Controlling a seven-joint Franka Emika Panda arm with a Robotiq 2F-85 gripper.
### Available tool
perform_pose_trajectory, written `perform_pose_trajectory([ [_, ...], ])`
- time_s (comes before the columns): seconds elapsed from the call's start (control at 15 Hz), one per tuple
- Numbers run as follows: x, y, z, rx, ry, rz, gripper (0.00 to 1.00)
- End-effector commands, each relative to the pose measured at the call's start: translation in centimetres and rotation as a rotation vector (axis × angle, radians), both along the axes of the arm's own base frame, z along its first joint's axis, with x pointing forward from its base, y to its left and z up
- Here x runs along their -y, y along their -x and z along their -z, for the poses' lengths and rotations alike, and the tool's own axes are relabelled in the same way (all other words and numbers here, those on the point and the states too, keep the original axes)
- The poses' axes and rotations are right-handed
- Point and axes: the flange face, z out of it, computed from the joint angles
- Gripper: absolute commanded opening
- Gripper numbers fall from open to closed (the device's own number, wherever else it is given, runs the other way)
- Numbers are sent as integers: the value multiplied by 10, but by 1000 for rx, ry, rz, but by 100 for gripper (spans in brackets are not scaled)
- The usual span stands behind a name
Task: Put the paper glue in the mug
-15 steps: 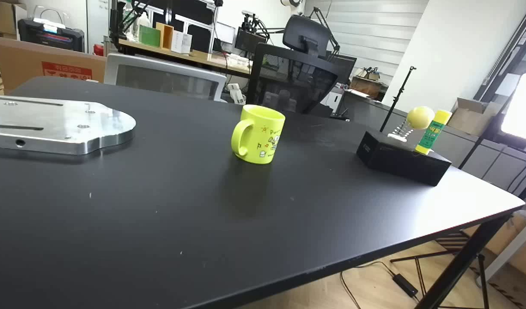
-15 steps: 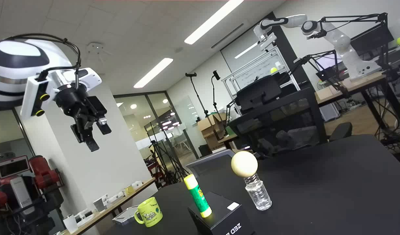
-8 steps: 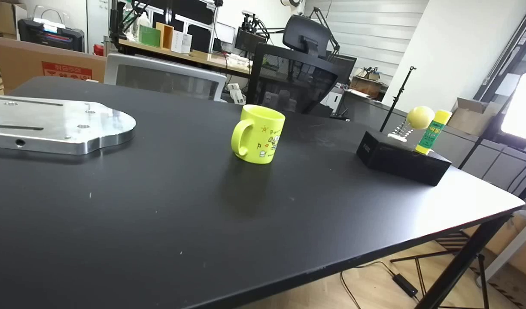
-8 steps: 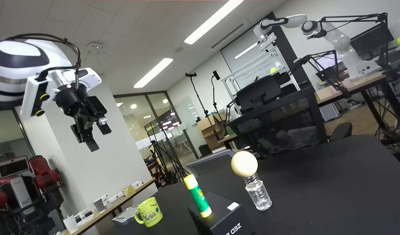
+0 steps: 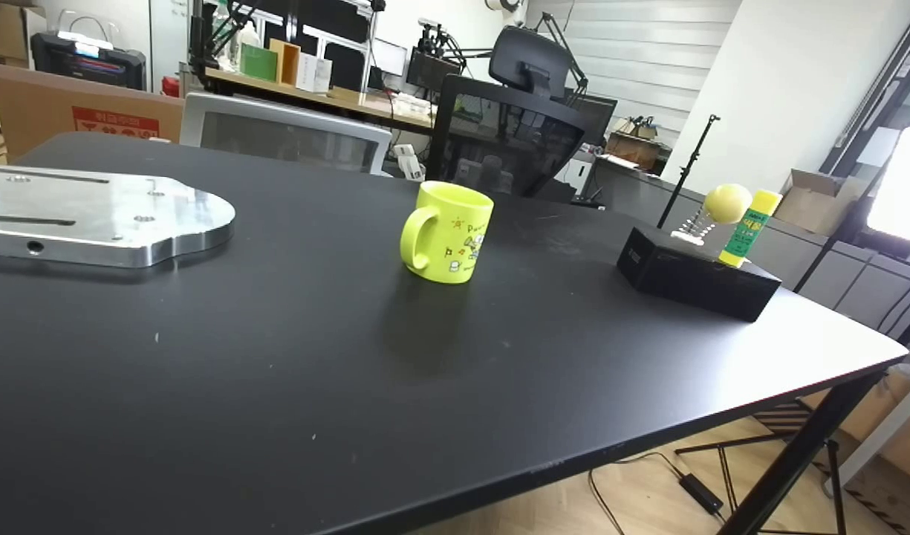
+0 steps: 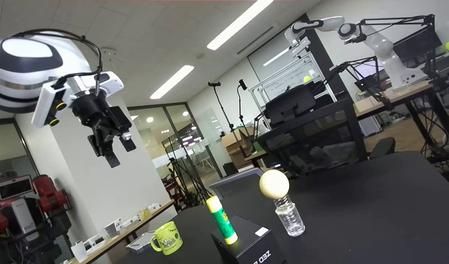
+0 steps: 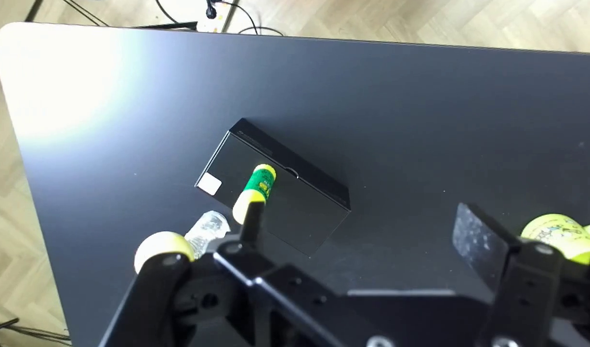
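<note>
The paper glue, a green stick with yellow ends, stands upright on a black box in both exterior views (image 5: 749,229) (image 6: 223,220). It also shows in the wrist view (image 7: 262,183), partly covered by my left-hand finger. The yellow-green mug stands upright on the dark table in both exterior views (image 5: 462,238) (image 6: 168,238). In the wrist view the mug (image 7: 555,232) is at the right edge, partly behind the other finger. My gripper (image 6: 121,154) is open and empty, high above the table; its fingers are wide apart in the wrist view (image 7: 360,214).
The black box (image 5: 692,275) lies near the table edge, with a clear bottle (image 6: 290,218) topped by a pale yellow ball (image 6: 274,184) close beside it. A silver metal plate (image 5: 91,215) lies on the table to the left of the mug in one exterior view. Chairs (image 6: 316,135) stand behind the table.
In an exterior view, my arm and open gripper have moved a little to the right and slightly up during the last half second. The glue, mug and box have not moved.
</note>
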Motion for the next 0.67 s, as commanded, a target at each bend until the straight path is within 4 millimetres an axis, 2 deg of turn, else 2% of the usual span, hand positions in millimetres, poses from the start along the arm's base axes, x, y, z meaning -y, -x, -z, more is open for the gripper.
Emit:
perform_pose_trajectory([
  [0.0,44,-22,19,22,-56,52,100],
  [0.27,71,-46,47,89,-56,183,100],
  [0.6,82,-85,79,121,-25,394,100],
])
